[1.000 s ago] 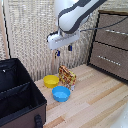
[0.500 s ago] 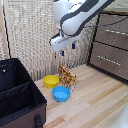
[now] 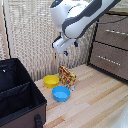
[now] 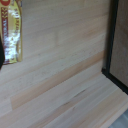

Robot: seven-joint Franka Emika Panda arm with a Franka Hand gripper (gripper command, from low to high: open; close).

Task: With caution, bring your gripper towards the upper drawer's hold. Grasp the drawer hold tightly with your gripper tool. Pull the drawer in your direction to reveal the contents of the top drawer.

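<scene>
My gripper (image 3: 70,48), a dark claw with blue tips on the white arm, hangs in the air above the wooden floor with its fingers apart and nothing between them. The upper drawer (image 3: 120,26) is the topmost brown front of the dresser at the exterior view's right, and it looks shut. Its drawer hold (image 3: 116,32) is a thin silver bar, well to the right of the gripper and not touched. The lower drawer (image 3: 111,64) below has a like bar. The wrist view shows floor boards, part of the snack bag and a dark-framed panel, without the drawer's hold.
Below the gripper stand a snack bag (image 3: 67,76) (image 4: 12,30), a yellow bowl (image 3: 51,80) and a blue bowl (image 3: 61,93). A black open case (image 3: 20,97) fills the exterior view's lower left. A dark-framed panel (image 4: 119,50) edges the wrist view. A pale curtain hangs behind.
The arm has drifted a little toward the exterior view's right, nearer the dresser. The fingers stay apart and nothing else has moved.
</scene>
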